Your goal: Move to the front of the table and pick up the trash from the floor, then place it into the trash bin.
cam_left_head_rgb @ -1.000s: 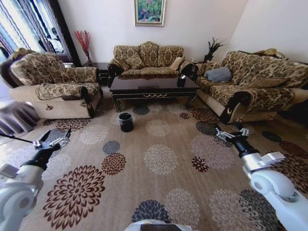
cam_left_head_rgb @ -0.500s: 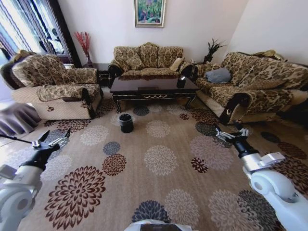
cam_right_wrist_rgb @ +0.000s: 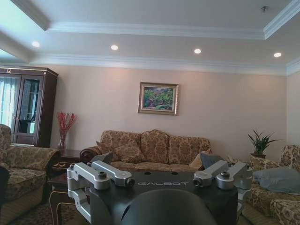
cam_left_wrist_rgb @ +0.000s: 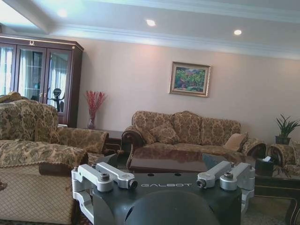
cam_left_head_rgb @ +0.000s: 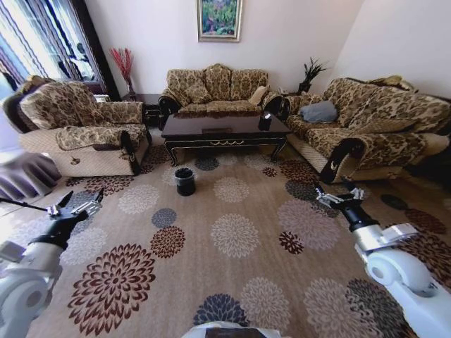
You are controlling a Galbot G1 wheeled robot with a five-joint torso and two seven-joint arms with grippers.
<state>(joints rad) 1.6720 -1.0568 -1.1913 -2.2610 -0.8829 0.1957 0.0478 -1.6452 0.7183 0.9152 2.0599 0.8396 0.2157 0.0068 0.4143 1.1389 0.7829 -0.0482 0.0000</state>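
Left gripper: held level high over the carpet on the robot's left, jaws spread wide, nothing in them. Same story in its wrist view, both fingers splayed apart.
Armchair: patterned one on the left side of the room, well apart from the arm.
Trash bin: small black bucket on the carpet, just in front of the table's left end, upright.
Table: dark glossy wood, straight ahead across the room, in front of the far sofa. Small dark box sits on its right end.
Trash: honestly can't make any out on the floor from here.
Right gripper: high over the carpet on the right, near the right-hand sofa, also opened wide and empty.
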